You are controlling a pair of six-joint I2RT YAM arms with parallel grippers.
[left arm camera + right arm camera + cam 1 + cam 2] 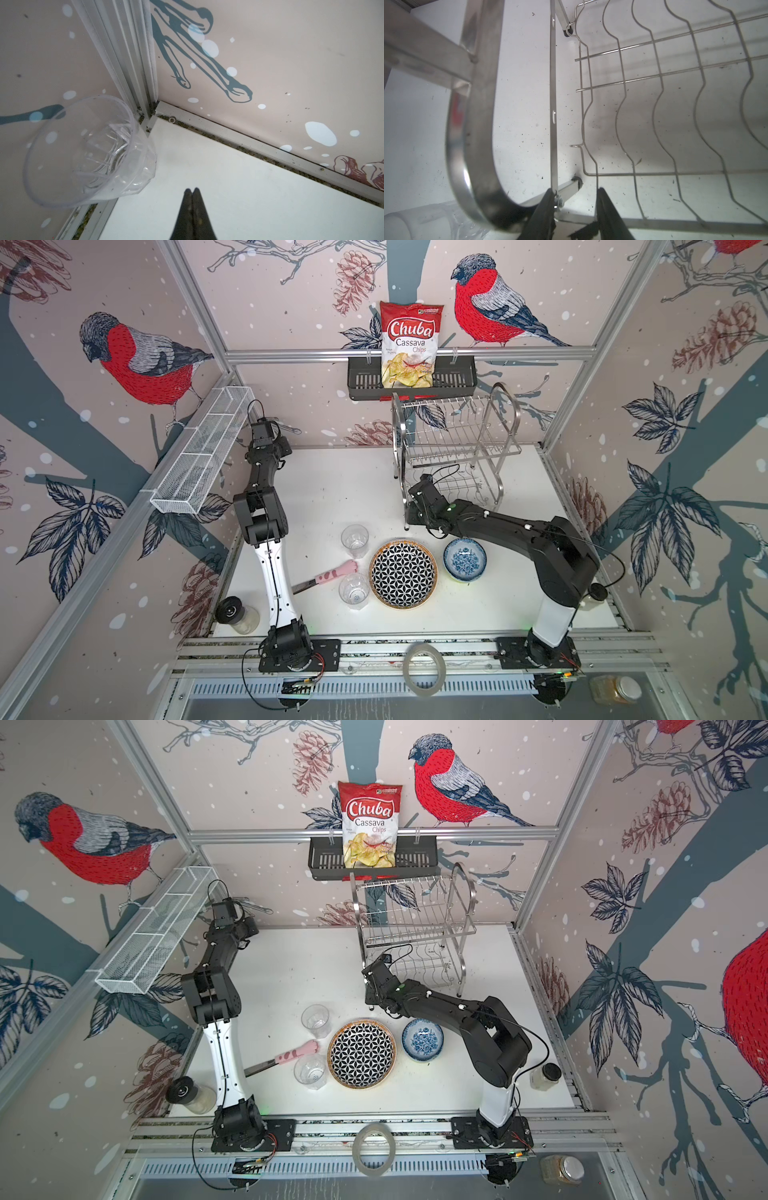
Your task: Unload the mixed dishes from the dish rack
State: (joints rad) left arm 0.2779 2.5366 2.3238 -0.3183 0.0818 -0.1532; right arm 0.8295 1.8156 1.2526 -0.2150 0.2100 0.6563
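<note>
A: Right gripper (575, 199)?
B: Jaws partly spread, the rack's metal frame between them. One finger (544, 212) touches the bolted strut end of the dish rack (675, 104), low at the bottom tier. The wire shelf beyond is bare.
A: Left gripper (192, 190)?
B: Fingers pressed together, empty, over the table's back corner. A clear glass (89, 151) sits just beside it, by the frame post (133, 62). My guess is it was parked there to keep the middle free.
A: Other dishes?
B: Off the rack, on the table (332, 489) toward the front. There's the geometric plate (403, 572), and the blue-floral bowl (464, 558) nested in a lime bowl (459, 580). The far glass (354, 540) and near glass (354, 591) are left of the plate. They're spaced apart, probably so each can be grasped.
A: Anything else?
B: The pink paw utensil (332, 572) lies between those two glasses.
A: Rack from above?
B: Both tiers look empty in both top views. I'd judge unloading about done, with nothing left for the right arm to take.
</note>
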